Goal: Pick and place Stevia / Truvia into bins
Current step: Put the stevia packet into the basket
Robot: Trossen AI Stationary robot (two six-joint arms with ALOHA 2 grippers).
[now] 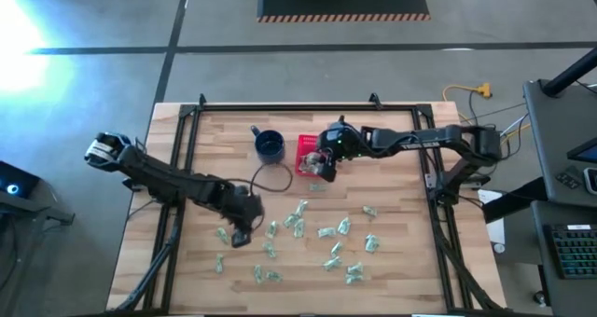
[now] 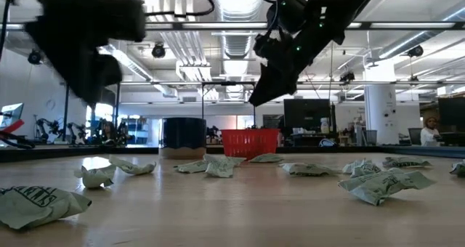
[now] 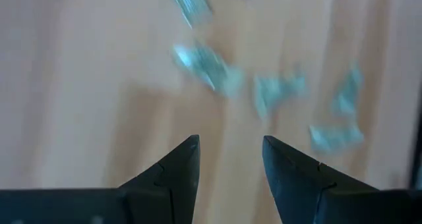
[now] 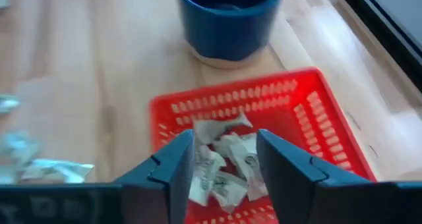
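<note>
Several crumpled green-and-white sachets [image 1: 322,233] lie scattered on the near half of the wooden table; in the low view they show as sachets [image 2: 378,181] along the tabletop. The red basket [image 1: 306,152] stands next to the blue mug [image 1: 270,146], with a few sachets [image 4: 224,165] lying inside it. My right gripper [image 1: 322,165] hangs open above the basket [image 4: 310,112], clear of it in the low view, right gripper [image 2: 263,96]. My left gripper [image 1: 244,228] is open and well above the table and the sachets [image 1: 224,233]; more sachets [image 3: 211,69] lie ahead of it.
The blue mug [image 4: 227,16] stands just left of the basket near the far edge. A black cable loop [image 1: 270,177] of the left arm hangs in the air above the table. A black frame [image 1: 187,130] rims the table's sides. Bare wood lies at the table's far right.
</note>
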